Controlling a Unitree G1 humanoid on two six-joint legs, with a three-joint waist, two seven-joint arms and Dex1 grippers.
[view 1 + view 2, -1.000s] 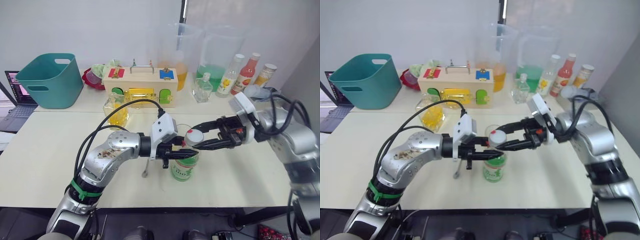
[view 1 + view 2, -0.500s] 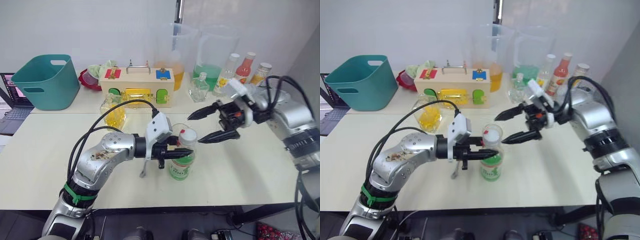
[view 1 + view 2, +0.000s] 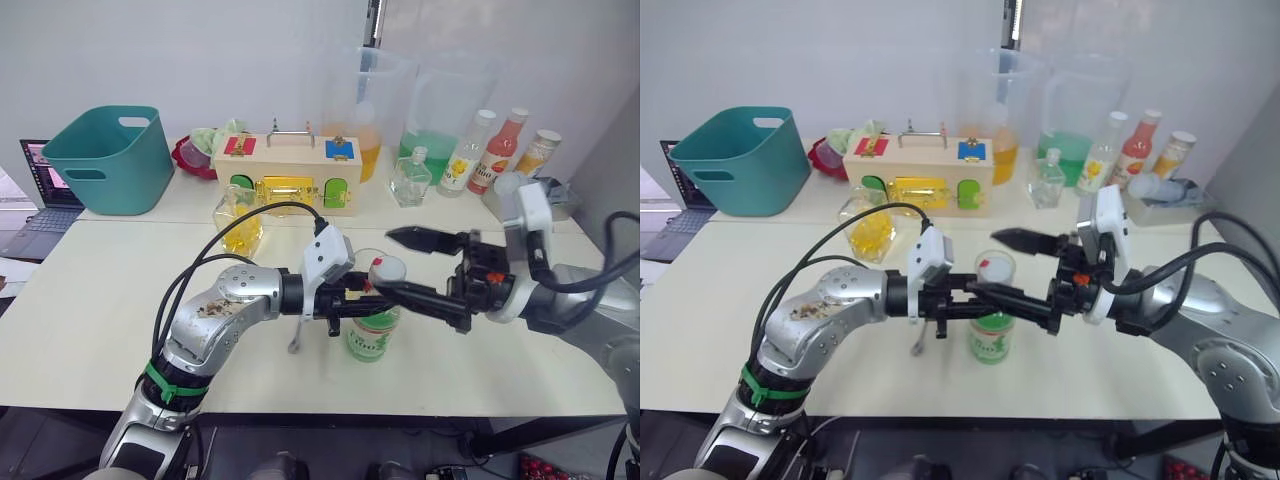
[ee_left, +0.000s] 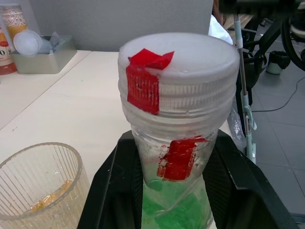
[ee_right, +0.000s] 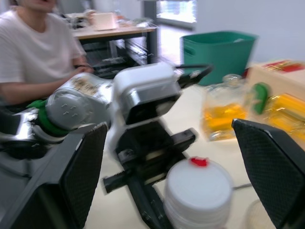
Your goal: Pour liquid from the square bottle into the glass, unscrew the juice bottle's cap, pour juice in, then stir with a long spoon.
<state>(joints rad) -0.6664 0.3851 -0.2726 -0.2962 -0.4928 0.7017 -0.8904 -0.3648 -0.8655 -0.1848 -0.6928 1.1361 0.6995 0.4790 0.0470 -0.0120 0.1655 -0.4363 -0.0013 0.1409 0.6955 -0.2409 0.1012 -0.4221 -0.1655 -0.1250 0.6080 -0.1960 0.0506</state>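
Left gripper (image 3: 362, 303) grips juice bottle (image 3: 373, 330) (capped).

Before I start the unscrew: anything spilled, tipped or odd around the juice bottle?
Nothing spilled or tipped. The juice bottle stands upright in the left gripper, cap on, with red tape marks on cap and neck. The right gripper is open around it.

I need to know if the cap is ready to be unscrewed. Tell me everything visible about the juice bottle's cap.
The cap is a round, ribbed white plastic screw cap with a piece of red tape running from its top down its side. It sits on the neck of the juice bottle, which stands upright on the table, clamped below the cap by the left gripper. The right gripper is open, one finger on each side of the cap, not gripping it.
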